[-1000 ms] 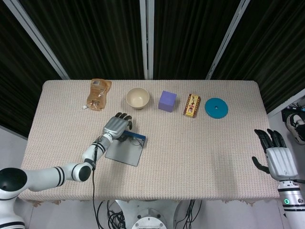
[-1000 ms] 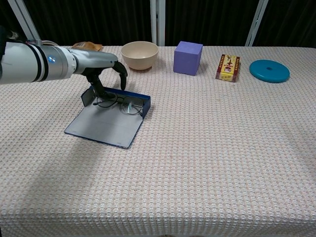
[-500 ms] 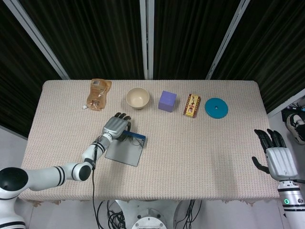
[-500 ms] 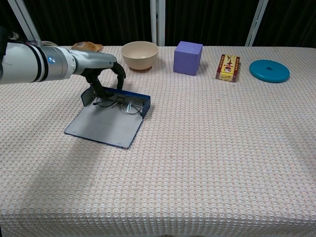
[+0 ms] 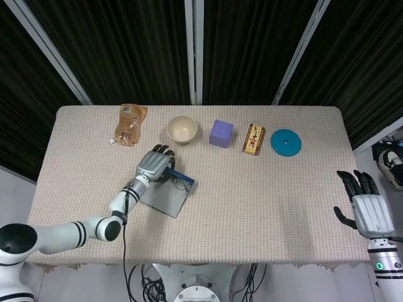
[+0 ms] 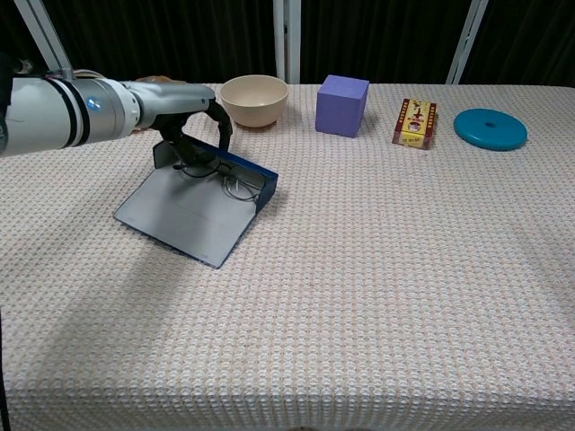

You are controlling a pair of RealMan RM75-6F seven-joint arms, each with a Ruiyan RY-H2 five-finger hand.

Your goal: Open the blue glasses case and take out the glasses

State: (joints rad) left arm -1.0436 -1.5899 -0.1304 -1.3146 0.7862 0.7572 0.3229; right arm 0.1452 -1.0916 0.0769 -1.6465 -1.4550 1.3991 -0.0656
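Both hands differ: the left hand [image 6: 189, 121] grips the edge of the open blue glasses case [image 6: 193, 211], while the right hand [image 5: 365, 204] hangs spread past the table's right edge.

**Left hand at the open case, right hand off the bench**

From above we see our left hand [image 5: 154, 165] over the rear part of the open blue glasses case [image 5: 167, 197], whose lid lies flat toward the front edge of the bench [image 5: 252, 207]. Along the back stand a snack bag [image 5: 130, 124], a cream bowl [image 5: 182, 129], a purple cube [image 5: 221, 133], a small box [image 5: 254, 139] and a teal disc [image 5: 286, 142]. Our right hand [image 5: 367, 208] hangs beyond the bench's right edge, fingers [image 5: 357, 183] spread, holding nothing.
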